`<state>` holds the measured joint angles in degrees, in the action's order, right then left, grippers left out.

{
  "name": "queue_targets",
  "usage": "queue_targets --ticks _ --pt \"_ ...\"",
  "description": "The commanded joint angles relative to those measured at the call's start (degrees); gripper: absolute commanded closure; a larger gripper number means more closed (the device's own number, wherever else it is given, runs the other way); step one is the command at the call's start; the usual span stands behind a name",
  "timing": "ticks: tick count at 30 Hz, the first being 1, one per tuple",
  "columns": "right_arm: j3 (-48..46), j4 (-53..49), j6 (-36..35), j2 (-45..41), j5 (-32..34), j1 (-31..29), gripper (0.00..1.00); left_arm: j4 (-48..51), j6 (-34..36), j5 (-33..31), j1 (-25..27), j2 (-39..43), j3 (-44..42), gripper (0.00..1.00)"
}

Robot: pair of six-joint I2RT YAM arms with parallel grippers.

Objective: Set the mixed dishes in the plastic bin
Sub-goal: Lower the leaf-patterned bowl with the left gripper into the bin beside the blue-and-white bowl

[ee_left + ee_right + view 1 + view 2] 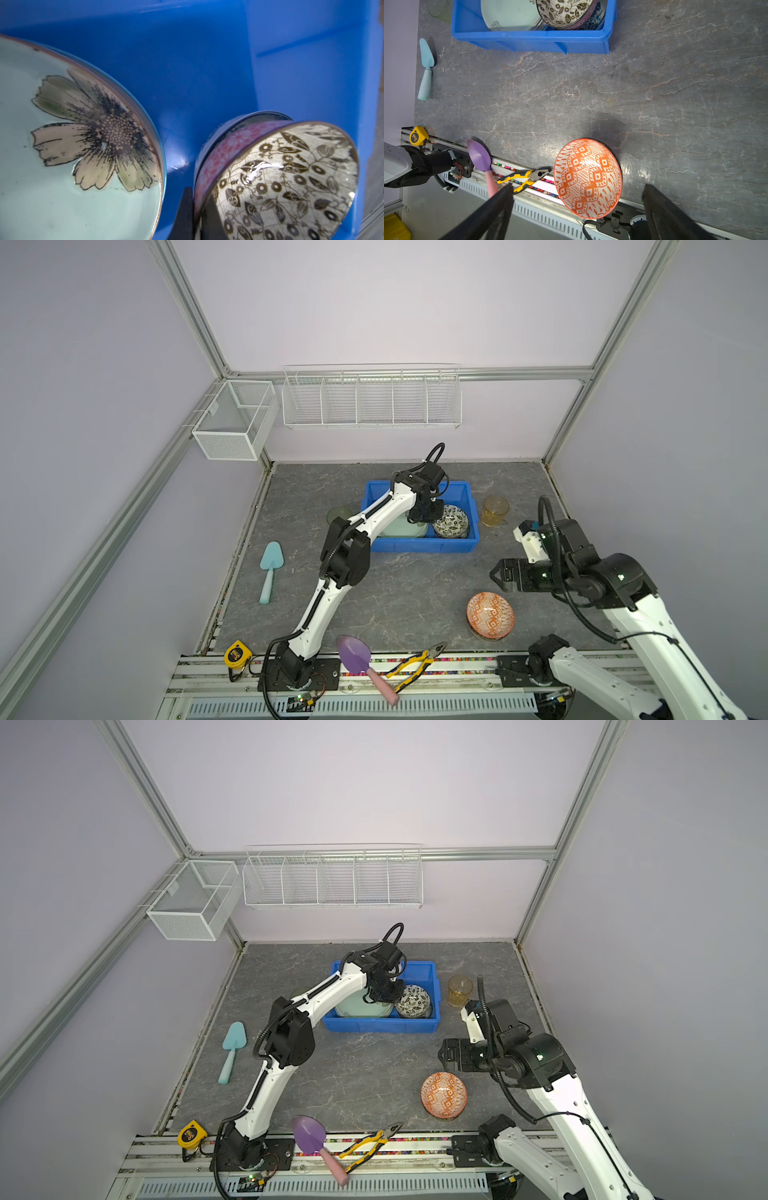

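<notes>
Three dishes stand outside the plastic bin (pixel 419 546), which sits toward the rear edge of the worktop (pixel 415 601), about midway along it. Leftmost, the green tumbler (pixel 337 514) stands just beside the bin's left wall. Inside the bin, the pale green flower plate (pixel 41 187) fills the left part and the leaf bowl (pixel 450 521) lies tilted in the right part, over a blue-patterned bowl (pixel 595 19) beneath. Right of the bin is the amber tumbler (pixel 495 511); the orange-patterned bowl (pixel 490 615) sits near the front edge, toward the right corner.

The likely trouble is the tilt: released as it lies, the leaf bowl could slide or rock against the plate's rim or the bin wall and chip, and a finger inside it could drag it along on the way out. I judge it wants levelling first.

The left gripper (pixel 197 209) is pressed together on the leaf bowl's wall, one finger inside, one outside. The right gripper (pixel 498 574) is spread wide, holding nothing, hanging above the worktop between the amber tumbler and the orange-patterned bowl.
</notes>
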<state>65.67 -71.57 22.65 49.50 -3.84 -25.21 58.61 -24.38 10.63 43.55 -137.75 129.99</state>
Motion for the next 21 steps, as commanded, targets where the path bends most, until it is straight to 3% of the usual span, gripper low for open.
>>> queue_targets --ticks 1,13,18,21 --pt "-1.3 1.0 -0.8 -0.8 0.8 0.4 0.02 0.1 0.9 1.6 -0.1 -1.0 3.3 0.93" --pt "-1.4 1.2 -2.1 -0.3 0.2 1.4 0.02 -1.3 -0.2 4.0 0.0 -1.0 2.9 0.66" --pt "-1.7 0.8 -1.9 -0.3 -0.3 1.4 0.03 -0.9 0.2 3.8 0.1 -0.4 2.7 0.44" --pt "-2.1 0.3 -1.5 -0.1 -0.5 1.5 0.03 -0.6 0.6 3.3 0.1 0.6 2.2 0.26"
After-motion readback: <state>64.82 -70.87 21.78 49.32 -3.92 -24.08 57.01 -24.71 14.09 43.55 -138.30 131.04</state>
